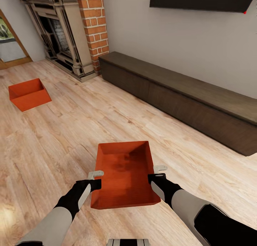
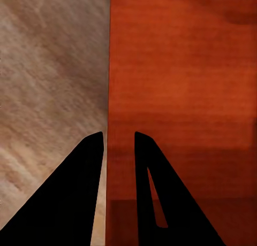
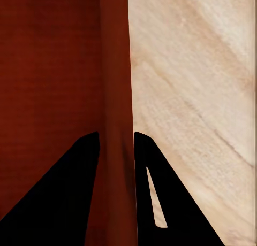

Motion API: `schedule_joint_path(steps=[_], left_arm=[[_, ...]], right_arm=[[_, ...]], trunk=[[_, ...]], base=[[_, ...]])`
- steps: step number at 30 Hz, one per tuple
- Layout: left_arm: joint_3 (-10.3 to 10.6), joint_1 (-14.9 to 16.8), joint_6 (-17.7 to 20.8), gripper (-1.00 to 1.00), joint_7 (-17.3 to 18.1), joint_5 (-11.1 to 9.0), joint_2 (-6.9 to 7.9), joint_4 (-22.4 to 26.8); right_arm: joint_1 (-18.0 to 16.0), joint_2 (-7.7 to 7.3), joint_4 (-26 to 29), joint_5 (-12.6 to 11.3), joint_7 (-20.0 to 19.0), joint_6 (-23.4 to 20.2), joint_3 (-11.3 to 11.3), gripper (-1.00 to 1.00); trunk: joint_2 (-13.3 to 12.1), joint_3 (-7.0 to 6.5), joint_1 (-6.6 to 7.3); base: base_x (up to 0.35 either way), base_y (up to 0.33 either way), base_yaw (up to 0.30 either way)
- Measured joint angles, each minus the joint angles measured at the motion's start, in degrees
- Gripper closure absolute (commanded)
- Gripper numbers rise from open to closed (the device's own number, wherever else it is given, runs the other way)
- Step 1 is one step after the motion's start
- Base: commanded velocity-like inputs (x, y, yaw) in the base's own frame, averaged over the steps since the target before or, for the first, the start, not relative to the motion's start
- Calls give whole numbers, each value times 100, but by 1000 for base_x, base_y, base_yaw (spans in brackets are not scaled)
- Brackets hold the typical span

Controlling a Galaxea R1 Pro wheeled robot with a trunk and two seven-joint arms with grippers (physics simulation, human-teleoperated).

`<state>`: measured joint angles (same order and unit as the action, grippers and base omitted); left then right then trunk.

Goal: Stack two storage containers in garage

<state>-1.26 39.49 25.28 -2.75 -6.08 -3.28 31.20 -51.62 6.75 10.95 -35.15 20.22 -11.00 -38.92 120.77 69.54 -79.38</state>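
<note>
Both sets of jaws stand narrowly parted astride a side wall of the near container (image 1: 125, 178): the left gripper (image 1: 95, 180) straddles its left wall and the right gripper (image 1: 157, 172) its right wall, one finger inside the bin and one outside. In the right wrist view the wall (image 3: 115, 123) runs between the two fingers and looks pinched. In the left wrist view the wall edge sits in the gap, but whether the fingers press it I cannot tell.

This container is close in front of the robot, over the wood-plank floor (image 1: 71, 131) of the living room; whether it is lifted or resting there is not clear. Its long axis runs from near to far, open top up, the far end pointing nearly straight ahead.

The second container (image 1: 28, 93) sits on the floor far to the left, well apart, near the fireplace (image 1: 60, 31), with the low cabinet (image 1: 185, 99) along the right wall.

By my judgement the task is at its start: nothing has reached the garage, and both carries and the stacking remain.
</note>
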Motion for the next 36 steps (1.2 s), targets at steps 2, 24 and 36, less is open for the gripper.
schedule_joint_path(steps=[2, 24, 36], left_arm=[[-1, 0, -1, 100, 0, 0, 0, -1], [7, 0, -1, 100, 0, -9, 5, 3], [6, 0, -1, 100, 0, -5, 3, 4]], right_arm=[[0, 0, 0, 2, 0, -1, 1, 100], [0, 3, -1, -11, 5, 8, -7, 100], [0, 2, -1, -12, 4, 8, -7, 100]], trunk=[[-80, -36, 44], [-963, -431, 527], [-1444, -646, 791]], base=[[0, 0, 0], [0, 0, 0], [0, 0, 0]])
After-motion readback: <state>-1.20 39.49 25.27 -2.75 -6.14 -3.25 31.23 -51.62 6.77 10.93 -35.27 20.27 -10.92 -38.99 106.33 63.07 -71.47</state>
